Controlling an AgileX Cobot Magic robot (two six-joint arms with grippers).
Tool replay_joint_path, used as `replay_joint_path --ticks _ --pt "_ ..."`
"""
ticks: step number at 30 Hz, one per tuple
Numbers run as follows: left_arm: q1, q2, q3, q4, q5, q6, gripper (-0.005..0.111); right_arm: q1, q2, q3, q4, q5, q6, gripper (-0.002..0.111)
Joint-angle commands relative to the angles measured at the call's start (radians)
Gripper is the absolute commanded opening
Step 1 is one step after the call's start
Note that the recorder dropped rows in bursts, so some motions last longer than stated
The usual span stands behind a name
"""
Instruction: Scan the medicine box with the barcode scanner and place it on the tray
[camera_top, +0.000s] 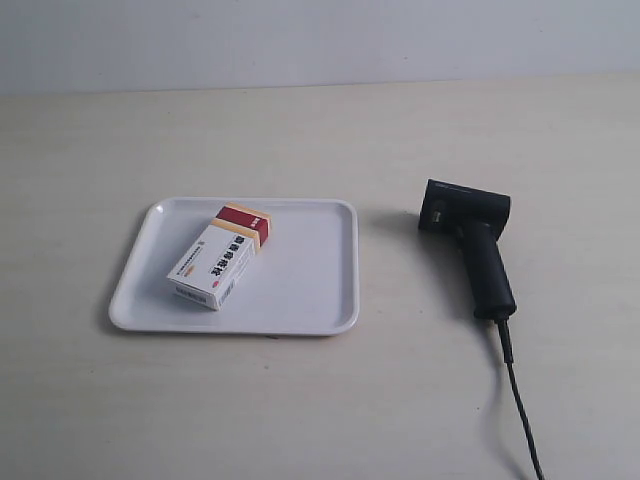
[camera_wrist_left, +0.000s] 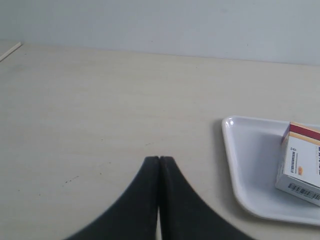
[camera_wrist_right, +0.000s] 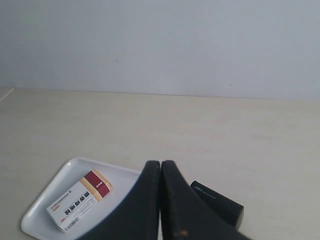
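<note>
The medicine box (camera_top: 221, 256) lies flat inside the white tray (camera_top: 320, 290), its red and tan end toward the back. To the tray's right the black barcode scanner (camera_top: 472, 244) rests on the table, its cable (camera_top: 522, 400) trailing to the front edge. Neither arm shows in the exterior view. My left gripper (camera_wrist_left: 159, 159) is shut and empty above bare table, with the tray (camera_wrist_left: 245, 165) and the box (camera_wrist_left: 301, 165) off to one side. My right gripper (camera_wrist_right: 160, 163) is shut and empty too, hovering above the tray (camera_wrist_right: 60, 187), the box (camera_wrist_right: 80, 199) and the scanner head (camera_wrist_right: 220, 202).
The beige tabletop (camera_top: 300, 130) runs back to a pale wall (camera_top: 300, 40). A thin strip (camera_wrist_left: 10, 51) marks the table's edge in the left wrist view.
</note>
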Motion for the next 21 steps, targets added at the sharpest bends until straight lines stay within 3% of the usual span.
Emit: replay_joint_path --ticks 1,5,13,21 --pt "-0.006 -0.007 0.003 0.006 -0.009 0.004 0.002 -0.004 -0.009 0.006 -0.002 -0.010 -0.011 0.000" --pt "-0.006 -0.007 0.003 0.006 -0.009 0.004 0.002 -0.004 -0.009 0.006 -0.011 -0.010 -0.012 0.000" --pt "-0.006 -0.007 0.003 0.006 -0.009 0.004 0.002 -0.011 -0.009 0.008 -0.324 0.005 0.018 0.000" --pt "-0.003 -0.007 0.003 0.006 -0.009 0.004 0.002 -0.279 -0.173 0.235 -0.344 -0.174 0.035 0.000"
